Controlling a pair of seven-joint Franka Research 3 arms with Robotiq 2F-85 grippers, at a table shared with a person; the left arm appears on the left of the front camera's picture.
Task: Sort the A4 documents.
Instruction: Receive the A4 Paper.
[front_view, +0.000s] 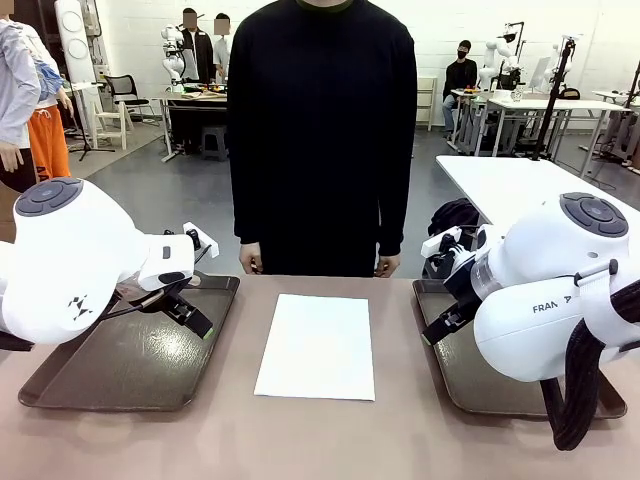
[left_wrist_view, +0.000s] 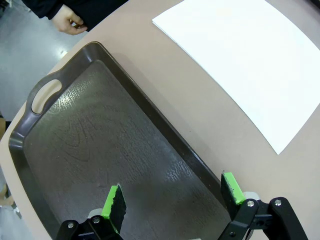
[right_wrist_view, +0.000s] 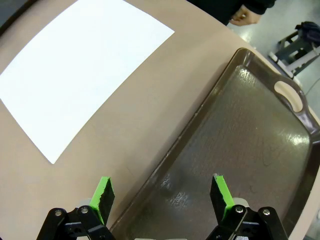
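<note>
A white A4 document (front_view: 318, 346) lies flat in the middle of the table, between two dark trays; it also shows in the left wrist view (left_wrist_view: 245, 62) and the right wrist view (right_wrist_view: 80, 70). My left gripper (left_wrist_view: 175, 199) hangs open over the left tray (front_view: 90, 385), nothing between its green pads (left_wrist_view: 113, 202). My right gripper (right_wrist_view: 162, 192) is open too, above the inner edge of the right tray (right_wrist_view: 250, 145), and holds nothing. In the front view the left gripper (front_view: 197, 322) shows below its wrist.
A person in a black top stands at the far side of the table, hands (front_view: 250, 262) hanging at the table edge. The right tray (front_view: 445, 370) is partly hidden by my right arm. Bare table runs along the near edge.
</note>
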